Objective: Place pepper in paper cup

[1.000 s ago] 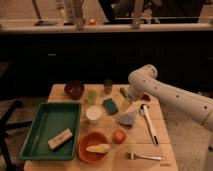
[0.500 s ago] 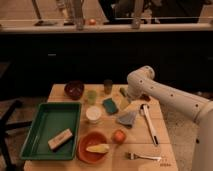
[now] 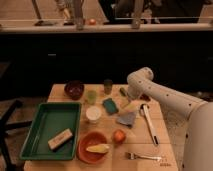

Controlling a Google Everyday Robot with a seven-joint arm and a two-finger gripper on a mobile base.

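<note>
The white paper cup (image 3: 93, 114) stands upright near the middle of the wooden table (image 3: 165, 145). The green pepper (image 3: 122, 91) lies as a small dark sliver near the table's back edge, right of the dark glass cup (image 3: 108, 86). My white arm reaches in from the right and bends down over the back right of the table. The gripper (image 3: 131, 104) hangs low just right of and in front of the pepper, above a grey cloth (image 3: 127, 119). It is to the right of the paper cup, with a teal sponge (image 3: 110, 105) between them.
A green tray (image 3: 35, 145) holding a tan block fills the left. A dark bowl (image 3: 74, 89) and a translucent green cup (image 3: 91, 96) stand at the back. A red bowl (image 3: 85, 154) with yellow food, an orange fruit (image 3: 119, 136), a fork (image 3: 144, 157) and a white utensil (image 3: 149, 127) lie in front.
The arm has shifted a little to the left and lower, bringing the gripper closer to the table near the pepper. The objects have not moved.
</note>
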